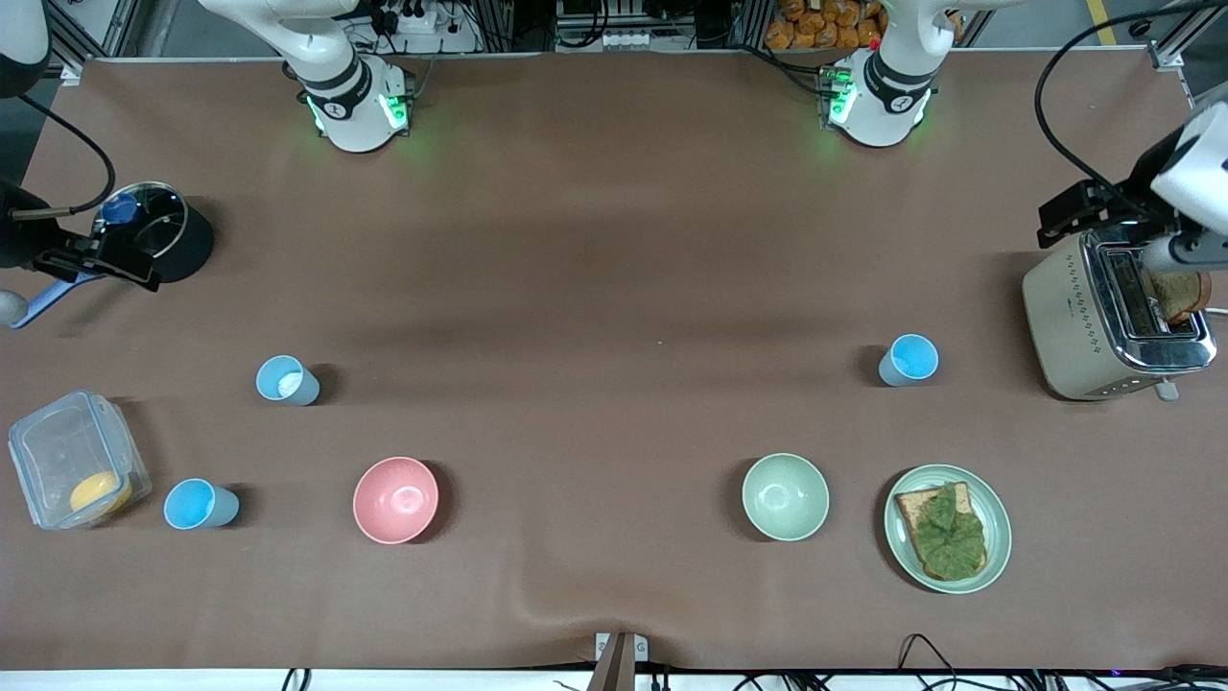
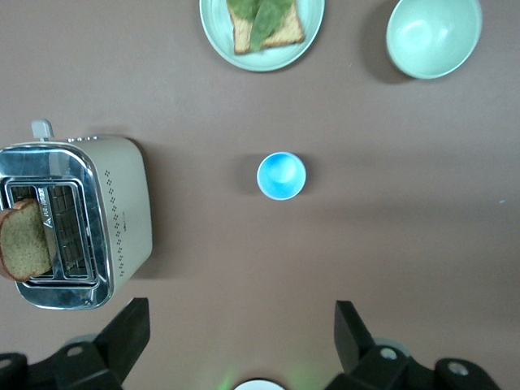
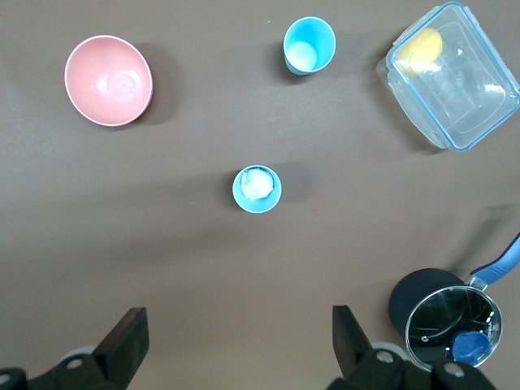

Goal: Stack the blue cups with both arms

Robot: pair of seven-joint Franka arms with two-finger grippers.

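Three blue cups stand upright and apart on the brown table. A paler cup with a whitish inside (image 1: 287, 380) (image 3: 257, 188) and a sky-blue one (image 1: 200, 504) (image 3: 309, 45) stand toward the right arm's end. Another sky-blue cup (image 1: 909, 360) (image 2: 281, 175) stands toward the left arm's end. My right gripper (image 3: 237, 321) (image 1: 115, 264) hangs open and empty high over the table, above the paler cup's area. My left gripper (image 2: 241, 317) (image 1: 1079, 213) hangs open and empty high over the table, between its base and the single cup.
A pink bowl (image 1: 395, 499) and a green bowl (image 1: 785, 496) sit nearer the front camera. A plate with toast and lettuce (image 1: 998, 547), a toaster with bread (image 1: 1065, 307), a clear box (image 1: 58, 441) and a black pot with a lid (image 1: 177, 240) stand at the table's ends.
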